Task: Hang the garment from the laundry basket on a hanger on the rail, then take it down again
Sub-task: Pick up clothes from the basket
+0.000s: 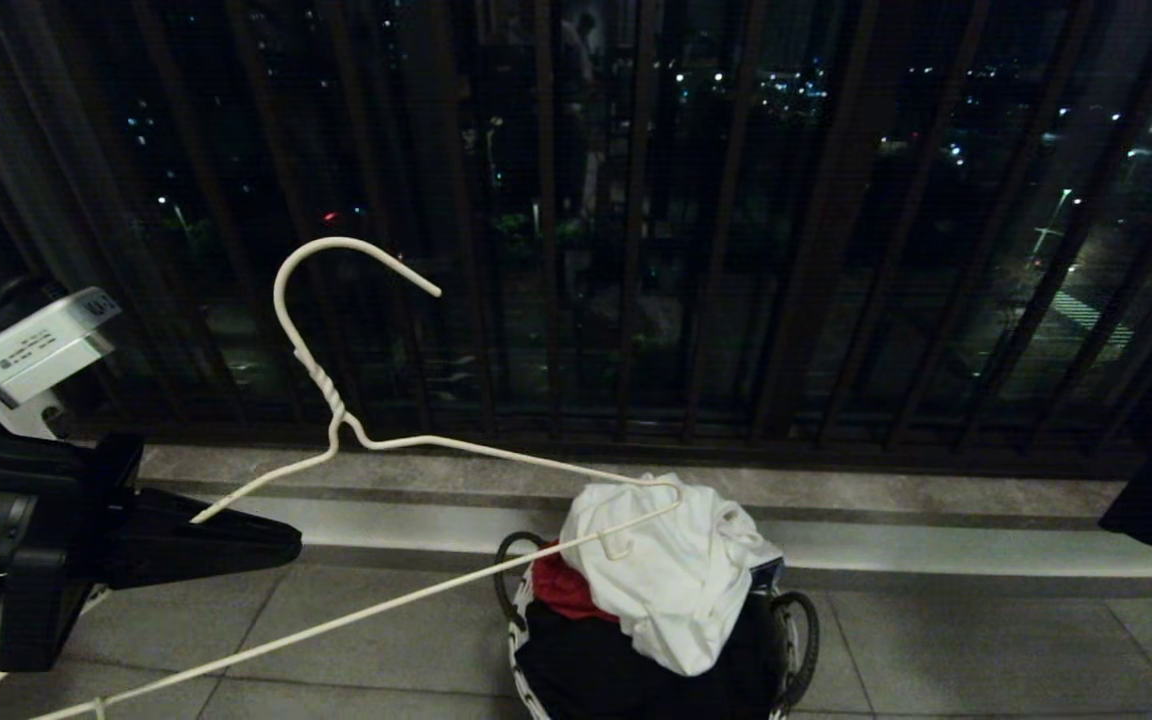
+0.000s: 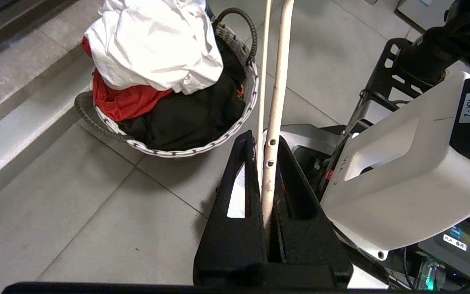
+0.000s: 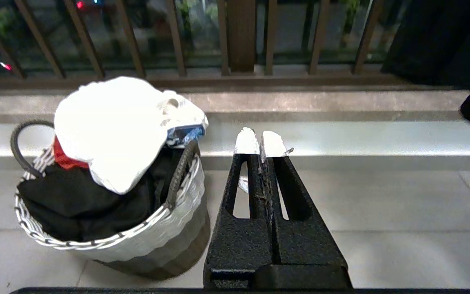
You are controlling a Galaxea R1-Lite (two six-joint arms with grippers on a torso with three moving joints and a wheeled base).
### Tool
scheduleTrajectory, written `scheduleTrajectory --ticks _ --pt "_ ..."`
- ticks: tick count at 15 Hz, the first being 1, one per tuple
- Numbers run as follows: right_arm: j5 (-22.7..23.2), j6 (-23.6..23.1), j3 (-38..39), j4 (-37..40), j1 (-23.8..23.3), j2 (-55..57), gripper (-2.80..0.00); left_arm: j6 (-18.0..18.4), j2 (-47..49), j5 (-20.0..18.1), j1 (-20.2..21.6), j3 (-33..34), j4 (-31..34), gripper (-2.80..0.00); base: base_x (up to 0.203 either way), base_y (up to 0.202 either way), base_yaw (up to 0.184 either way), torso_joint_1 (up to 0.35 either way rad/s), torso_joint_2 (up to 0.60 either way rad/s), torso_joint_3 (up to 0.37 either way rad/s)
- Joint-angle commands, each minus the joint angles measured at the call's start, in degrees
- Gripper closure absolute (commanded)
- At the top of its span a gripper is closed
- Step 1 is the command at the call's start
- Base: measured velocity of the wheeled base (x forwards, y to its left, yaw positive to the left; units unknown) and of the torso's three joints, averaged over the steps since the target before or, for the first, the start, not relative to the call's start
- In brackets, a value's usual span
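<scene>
Head view: at far left the left gripper point(image 1: 198, 520) is clamped on one arm of the white wire hanger point(image 1: 336, 410), whose far end reaches the white T-shirt point(image 1: 666, 570) heaped in the laundry basket point(image 1: 796, 640). The right gripper point(image 3: 260, 143), fingers pressed together and empty, hangs near the basket.

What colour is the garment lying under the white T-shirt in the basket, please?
Red, with black clothes beneath; the left wrist view shows it best.

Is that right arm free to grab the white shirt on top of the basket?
Probably yes. The right gripper is shut and empty, beside the basket, and the shirt lies uncovered on top. The hanger in the left gripper might get in the way.
</scene>
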Motion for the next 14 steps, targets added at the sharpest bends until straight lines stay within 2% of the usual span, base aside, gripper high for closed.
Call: scheduleTrajectory --ticks 1,14 --pt "0.0 0.0 0.0 0.0 0.0 0.1 0.0 0.1 -1.2 -0.3 -0.1 0.0 0.2 0.0 0.0 0.0 0.0 0.002 0.0 -0.193" --pt "0.3 -0.4 0.0 0.0 0.0 0.1 0.0 0.1 -1.7 -0.4 0.0 0.0 0.2 0.0 0.0 0.0 0.0 0.004 0.0 -0.193"
